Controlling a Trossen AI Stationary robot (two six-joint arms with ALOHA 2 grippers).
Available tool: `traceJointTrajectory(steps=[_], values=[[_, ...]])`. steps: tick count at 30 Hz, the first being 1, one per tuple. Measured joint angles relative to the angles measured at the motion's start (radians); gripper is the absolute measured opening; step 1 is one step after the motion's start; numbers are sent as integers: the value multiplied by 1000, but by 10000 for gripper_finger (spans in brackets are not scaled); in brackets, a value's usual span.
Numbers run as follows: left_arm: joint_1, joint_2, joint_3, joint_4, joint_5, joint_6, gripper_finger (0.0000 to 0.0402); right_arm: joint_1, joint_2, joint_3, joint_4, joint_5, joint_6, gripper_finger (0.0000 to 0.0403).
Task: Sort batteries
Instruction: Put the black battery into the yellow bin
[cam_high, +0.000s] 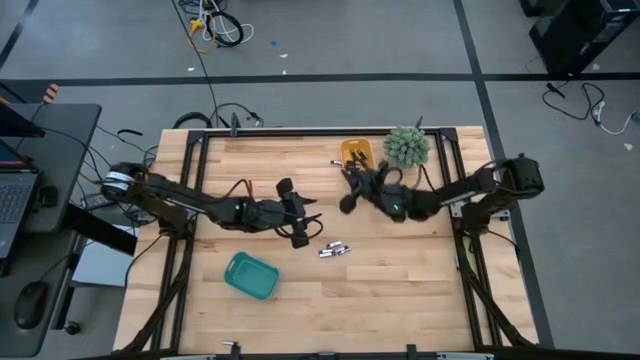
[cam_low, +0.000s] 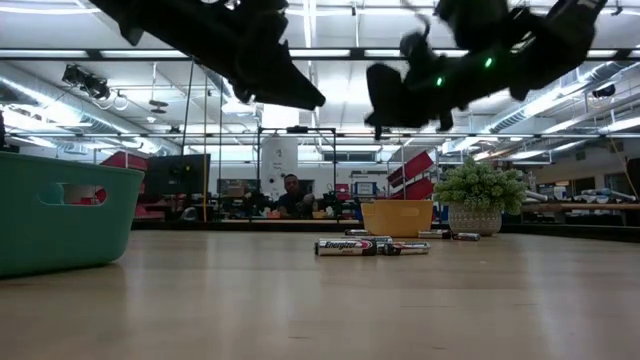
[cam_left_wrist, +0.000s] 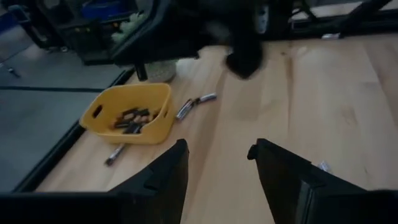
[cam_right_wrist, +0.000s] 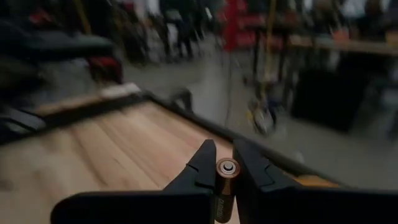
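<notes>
Batteries (cam_high: 336, 249) lie in a small loose cluster near the middle of the tabletop (cam_high: 400, 290), close to my left gripper (cam_high: 305, 231); in the low view one of them shows an Energizer label. More dark cells sit inside the yellow bin (cam_left_wrist: 130, 115) at the far edge of the tabletop, and a few strays (cam_left_wrist: 195, 104) lie on the wood just beside it. My right gripper (cam_right_wrist: 226, 169) hangs above the tabletop near that yellow bin, and its jaws are clamped on a single battery (cam_right_wrist: 226, 182), whose copper-coloured end points forward between them. My left gripper hovers above the wood with its jaws spread apart and nothing between them. A potted plant (cam_high: 406, 146) stands next to the yellow bin at the far right. A teal bin (cam_high: 251, 275) sits at the near left, well apart from the batteries.
</notes>
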Motion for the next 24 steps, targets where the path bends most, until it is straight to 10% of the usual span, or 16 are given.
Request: traceJointTrajectory(steps=[13, 24], values=[[0, -62, 0, -163, -77, 0, 183, -338, 0, 0, -293, -374, 254, 25], [0, -61, 0, -145, -76, 14, 183, -339, 0, 0, -314, -384, 256, 31]])
